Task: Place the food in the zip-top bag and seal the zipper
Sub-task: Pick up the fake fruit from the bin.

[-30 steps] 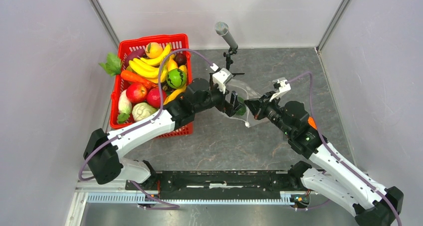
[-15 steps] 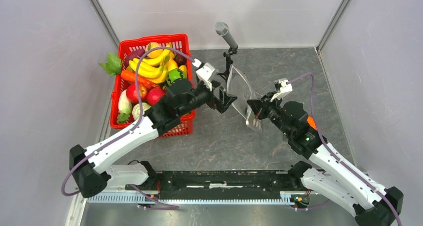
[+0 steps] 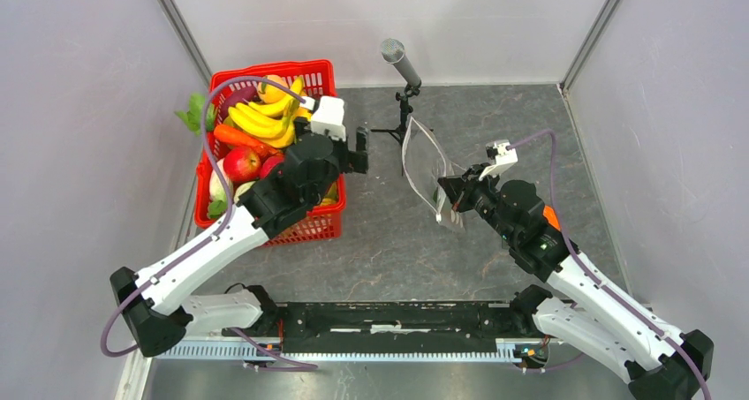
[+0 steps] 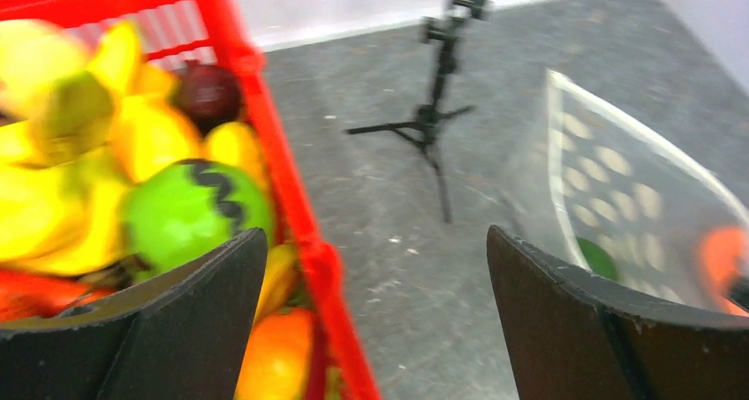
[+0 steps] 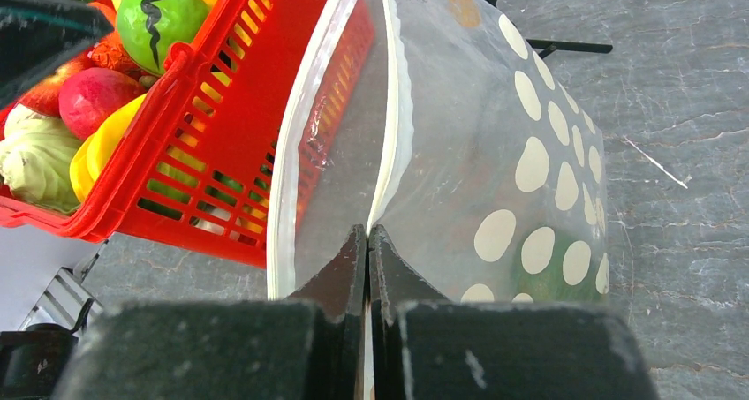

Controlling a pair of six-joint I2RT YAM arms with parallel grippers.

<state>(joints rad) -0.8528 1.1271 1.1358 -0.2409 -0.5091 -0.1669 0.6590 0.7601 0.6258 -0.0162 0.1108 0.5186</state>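
The clear dotted zip-top bag (image 3: 426, 164) stands upright, mouth open toward the left. My right gripper (image 3: 449, 190) is shut on its near mouth edge; in the right wrist view the fingertips (image 5: 367, 232) pinch the white zipper strip (image 5: 389, 109). A green food piece (image 5: 549, 278) lies inside the bag (image 5: 495, 153) and shows in the left wrist view (image 4: 600, 260). My left gripper (image 3: 360, 147) is open and empty (image 4: 375, 237) over the basket's right rim, apart from the bag (image 4: 636, 197). More food, bananas (image 3: 263, 117) and a green striped piece (image 4: 190, 213), fills the basket.
The red lattice basket (image 3: 327, 71) sits at the left, its rim (image 4: 291, 179) between my left fingers' view. A microphone on a small black tripod (image 3: 402, 64) stands just behind the bag. Grey walls close in on both sides.
My left gripper has drawn back leftward from the bag's mouth to the basket's right rim. The bag stands more upright. My right gripper has held its grip in place.
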